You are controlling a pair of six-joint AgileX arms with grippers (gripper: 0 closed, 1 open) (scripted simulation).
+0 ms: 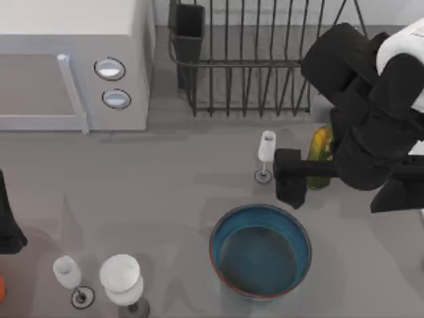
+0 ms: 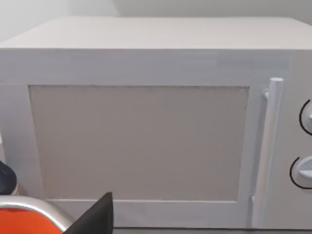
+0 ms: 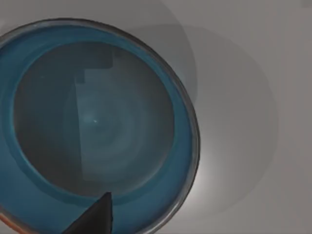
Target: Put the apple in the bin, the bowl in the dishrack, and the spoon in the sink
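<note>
Top view shows the right gripper (image 1: pixel 291 189) hanging above the table (image 1: pixel 179 179) just beyond the far rim of the bowl (image 1: pixel 261 250), its black body reaching in from the right arm at the picture's right edge; whether its fingers are spread or pressed together, I cannot tell. The bowl sits upright on the table toward the near right, blue inside with a reddish-brown rim, and nothing lies in it. Behind the gripper stands a small wine glass (image 1: pixel 265 154), and just to its right a yellow-green object (image 1: pixel 320 151) lies partly hidden under the arm. The dishrack (image 1: pixel 252 59) stands at the far side, right of centre, with its dark utensil cup (image 1: pixel 189 30) on its left corner. A white microwave (image 1: pixel 73 63) with two round knobs fills the far left. Two more wine glasses (image 1: pixel 99 279) stand near the front left corner, and the left arm (image 1: pixel 8 218) is parked at the left edge. Right wrist view looks down into the bowl (image 3: pixel 97 131), with one dark fingertip (image 3: pixel 95 219) over its near wall. Left wrist view faces the microwave door (image 2: pixel 141 141) and its handle (image 2: pixel 268 146).
</note>
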